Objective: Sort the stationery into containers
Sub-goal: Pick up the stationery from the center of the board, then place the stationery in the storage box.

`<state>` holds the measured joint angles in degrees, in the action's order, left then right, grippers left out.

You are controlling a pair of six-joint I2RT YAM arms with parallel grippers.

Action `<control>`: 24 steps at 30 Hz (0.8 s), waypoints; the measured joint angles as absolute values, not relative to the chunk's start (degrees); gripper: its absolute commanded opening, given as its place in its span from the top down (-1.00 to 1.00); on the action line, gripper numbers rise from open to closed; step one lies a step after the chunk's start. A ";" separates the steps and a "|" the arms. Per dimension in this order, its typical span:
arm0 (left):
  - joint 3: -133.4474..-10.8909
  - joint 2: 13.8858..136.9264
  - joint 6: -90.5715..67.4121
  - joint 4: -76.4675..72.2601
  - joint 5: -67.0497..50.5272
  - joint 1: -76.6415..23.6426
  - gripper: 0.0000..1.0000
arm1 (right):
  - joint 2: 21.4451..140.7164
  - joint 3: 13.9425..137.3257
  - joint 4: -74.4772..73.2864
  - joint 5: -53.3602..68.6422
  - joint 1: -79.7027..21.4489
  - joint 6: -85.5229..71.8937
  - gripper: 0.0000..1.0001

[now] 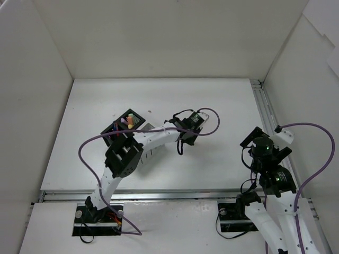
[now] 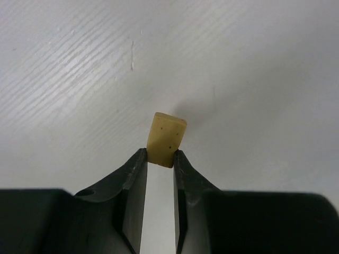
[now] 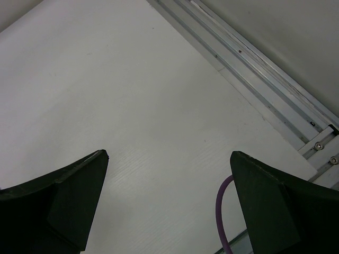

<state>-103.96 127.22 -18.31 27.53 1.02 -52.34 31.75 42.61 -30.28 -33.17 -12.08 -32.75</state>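
My left gripper (image 2: 160, 155) is shut on a small beige eraser (image 2: 167, 138), pinched at the fingertips just above the white table. In the top view this gripper (image 1: 186, 133) is near the table's middle. The black compartmented box (image 1: 128, 120) stands at the left, partly under the left arm, with pink and yellow items (image 1: 127, 123) in it. My right gripper (image 3: 169, 159) is open wide and empty above bare table; in the top view it (image 1: 259, 142) is at the right. The white slatted box does not show clearly.
An aluminium rail (image 1: 265, 114) runs along the table's right edge and shows in the right wrist view (image 3: 265, 79). A purple cable (image 3: 222, 211) loops by the right finger. White walls enclose the table on three sides.
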 measured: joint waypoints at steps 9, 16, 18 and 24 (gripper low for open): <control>-84.90 95.96 -15.79 24.80 2.46 -51.83 1.00 | 31.77 42.59 -30.28 -32.60 -12.03 -32.34 -0.96; -70.11 72.05 -23.66 29.54 11.90 -47.27 1.00 | 32.03 42.59 -30.24 -32.47 -12.03 -32.01 -0.96; -65.23 67.44 -26.37 31.90 13.82 -44.91 1.00 | 32.40 42.59 -30.24 -32.36 -12.03 -31.86 -0.96; -56.49 62.61 -31.51 36.58 15.53 -40.42 1.00 | 34.02 42.59 -30.22 -31.73 -12.05 -31.44 -0.96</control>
<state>-56.49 62.61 -31.51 36.58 15.53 -40.42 34.02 42.59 -30.22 -31.73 -12.05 -31.44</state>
